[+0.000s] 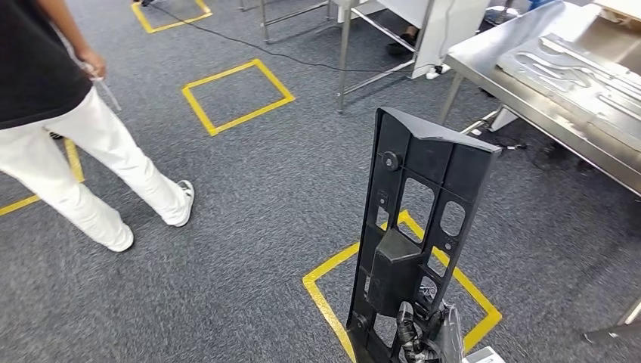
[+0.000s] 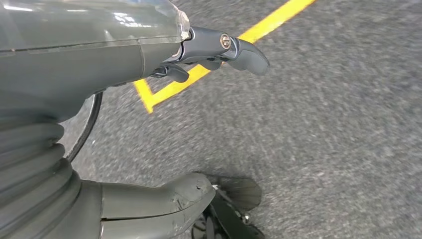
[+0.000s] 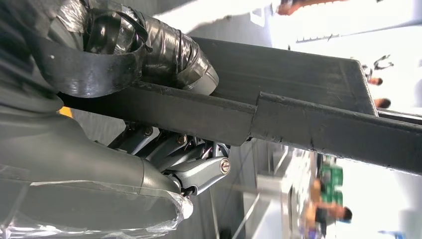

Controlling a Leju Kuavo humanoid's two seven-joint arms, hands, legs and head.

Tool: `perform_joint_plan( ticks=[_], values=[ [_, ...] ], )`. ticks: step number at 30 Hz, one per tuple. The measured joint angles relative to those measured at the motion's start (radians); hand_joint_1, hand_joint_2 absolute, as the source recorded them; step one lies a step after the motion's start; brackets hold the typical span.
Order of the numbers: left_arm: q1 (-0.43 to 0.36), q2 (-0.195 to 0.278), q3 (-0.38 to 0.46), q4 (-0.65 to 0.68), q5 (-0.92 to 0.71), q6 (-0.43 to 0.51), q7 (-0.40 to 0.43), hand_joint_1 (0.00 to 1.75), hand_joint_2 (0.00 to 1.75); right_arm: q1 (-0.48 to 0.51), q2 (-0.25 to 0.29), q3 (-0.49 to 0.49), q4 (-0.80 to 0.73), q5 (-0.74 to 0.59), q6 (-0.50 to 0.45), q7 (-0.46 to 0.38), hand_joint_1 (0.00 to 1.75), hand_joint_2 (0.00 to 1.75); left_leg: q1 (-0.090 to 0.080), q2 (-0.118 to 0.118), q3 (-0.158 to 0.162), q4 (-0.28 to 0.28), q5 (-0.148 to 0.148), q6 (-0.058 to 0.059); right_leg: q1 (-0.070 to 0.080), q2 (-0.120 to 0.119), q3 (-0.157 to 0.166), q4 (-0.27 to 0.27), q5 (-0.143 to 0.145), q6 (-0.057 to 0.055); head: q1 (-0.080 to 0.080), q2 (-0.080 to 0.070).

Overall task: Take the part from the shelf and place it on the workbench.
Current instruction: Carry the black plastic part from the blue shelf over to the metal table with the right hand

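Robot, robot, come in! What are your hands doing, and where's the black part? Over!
Right hand grips black part, upright. Left hand holds nothing, over carpet. Workbench ahead right. Person on left, off the path.

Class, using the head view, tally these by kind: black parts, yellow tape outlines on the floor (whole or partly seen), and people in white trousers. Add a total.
Black part: 1
Yellow tape outlines: 4
Person in white trousers: 1
Total: 6
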Motion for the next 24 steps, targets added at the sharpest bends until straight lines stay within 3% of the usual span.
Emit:
perform_joint_plan(
  ticks=[2,4,5,7,9,11,12,14,16,18,20,22,24],
  values=[
    [-0.002,0.002,0.001,0.003,-0.001,0.001,0.0,0.0,1.75,0.002,-0.001,0.001,-0.003,0.007,-0.005,0.003,1.75,1.75,-0.001,-0.028,0.029,-0.069,0.018,0.008,-0.002,0.02,-0.007,0.01,-0.004,0.01,0.0,0.0],
    [-0.004,0.003,0.001,0.005,-0.001,0.002,-0.001,0.0,1.75,0.004,-0.002,0.002,-0.006,0.01,-0.006,0.004,1.75,1.75,-0.003,-0.016,0.033,-0.075,0.018,0.019,-0.003,0.039,-0.013,0.009,-0.002,0.022,0.0,0.0],
    [-0.006,0.003,0.001,0.006,-0.002,0.002,-0.001,0.0,1.75,0.006,-0.004,0.002,-0.008,0.011,-0.008,0.004,1.75,1.75,-0.002,-0.004,0.036,-0.08,0.021,0.025,-0.004,0.037,-0.015,0.01,-0.002,0.028,0.0,0.0],
    [-0.008,0.004,0.001,0.008,-0.003,0.003,-0.001,0.0,1.75,0.009,-0.007,0.003,-0.013,0.012,-0.01,0.004,1.75,1.75,0.001,0.019,0.041,-0.092,0.028,0.039,-0.002,-0.007,-0.034,0.05,-0.03,0.038,0.001,0.0],
    [-0.005,0.005,0.001,0.009,-0.005,0.003,-0.001,0.0,1.75,0.008,-0.01,0.003,-0.016,0.013,-0.013,0.004,1.75,1.75,0.0,0.045,0.042,-0.096,0.028,0.046,-0.004,-0.067,-0.09,0.165,-0.093,0.046,0.001,0.0],
    [-0.003,0.006,0.001,0.011,-0.008,0.003,-0.001,0.0,1.75,0.01,-0.013,0.003,-0.016,0.013,-0.018,0.005,1.75,1.75,-0.002,0.073,0.044,-0.095,0.023,0.047,-0.009,-0.086,-0.147,0.271,-0.129,0.052,0.001,0.0],
    [-0.003,0.006,0.001,0.012,-0.008,0.003,-0.001,0.0,1.75,0.012,-0.014,0.003,-0.016,0.013,-0.02,0.005,1.75,1.75,-0.002,0.086,0.046,-0.095,0.021,0.046,-0.011,-0.089,-0.152,0.276,-0.119,0.054,0.001,0.0],
    [-0.005,0.006,0.001,0.014,-0.008,0.003,-0.001,0.0,1.75,0.013,-0.016,0.004,-0.016,0.013,-0.021,0.005,1.75,1.75,-0.002,0.11,0.056,-0.095,0.013,0.041,-0.012,-0.108,-0.096,0.167,-0.05,0.052,0.001,0.0],
    [-0.005,0.006,0.001,0.015,-0.008,0.003,-0.001,0.0,1.75,0.013,-0.016,0.004,-0.018,0.014,-0.022,0.005,1.75,1.75,-0.004,0.13,0.066,-0.096,0.004,0.032,-0.005,-0.147,-0.027,0.039,-0.002,0.043,0.001,0.0],
    [-0.007,0.006,0.001,0.015,-0.008,0.003,-0.002,0.0,1.75,0.012,-0.017,0.005,-0.022,0.014,-0.022,0.005,1.75,1.75,-0.006,0.147,0.073,-0.097,-0.001,0.02,0.004,-0.158,-0.012,0.004,0.0,0.032,0.0,0.0],
    [-0.011,0.006,0.001,0.015,-0.009,0.003,-0.002,0.0,1.75,0.015,-0.018,0.005,-0.025,0.014,-0.022,0.005,1.75,1.75,-0.004,0.159,0.081,-0.099,-0.007,0.008,0.003,-0.135,-0.012,-0.001,0.003,0.021,0.0,0.0],
    [-0.013,0.007,0.0,0.016,-0.009,0.003,-0.002,0.0,1.75,0.017,-0.019,0.006,-0.028,0.014,-0.022,0.005,1.75,1.75,-0.001,0.119,0.072,-0.065,-0.033,-0.002,-0.004,-0.112,-0.006,-0.013,0.009,0.009,0.0,0.0],
    [-0.011,0.008,0.0,0.016,-0.01,0.003,-0.003,0.0,1.75,0.016,-0.019,0.007,-0.03,0.015,-0.024,0.005,1.75,1.75,0.002,0.06,0.02,0.047,-0.093,-0.007,-0.006,-0.091,-0.002,-0.018,0.011,0.001,0.0,0.0]
  ],
)
